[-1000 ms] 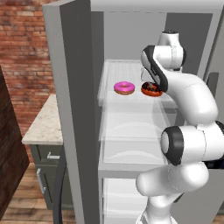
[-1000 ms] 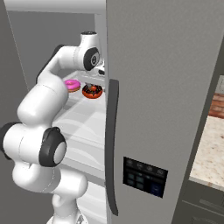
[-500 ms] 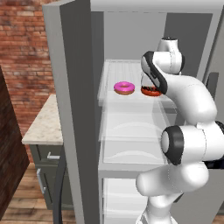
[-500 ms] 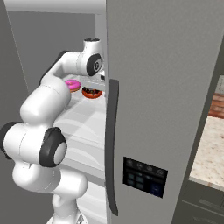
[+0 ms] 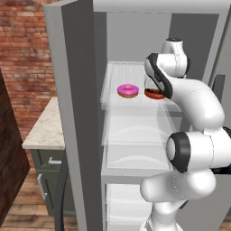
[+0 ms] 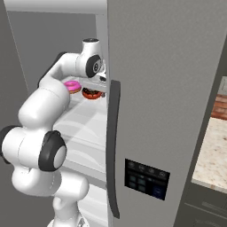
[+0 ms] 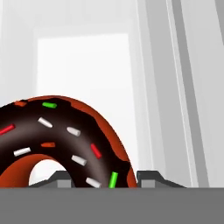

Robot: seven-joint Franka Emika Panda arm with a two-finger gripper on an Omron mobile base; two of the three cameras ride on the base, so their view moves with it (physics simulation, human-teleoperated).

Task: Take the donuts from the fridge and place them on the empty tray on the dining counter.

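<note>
The fridge stands open, its door swung out on the right. On its upper glass shelf lie the two donuts, a pink one and to its right a chocolate one. My arm reaches in over that shelf, hand pointing down at the chocolate donut. In the hand view its sprinkled rim rises between the fingertips, and my gripper has one tip inside the hole and the other against the outer edge. The donut rests on the shelf. The tray and the dining counter are out of view.
A beige stone-topped cabinet stands left of the fridge beside a brick wall. Another stone top shows past the fridge door. The door's dark handle hangs close to my arm. More glass shelves lie below.
The hand has sunk a little onto the chocolate donut and the jaws have narrowed around its rim. Both donuts lie where they were.
</note>
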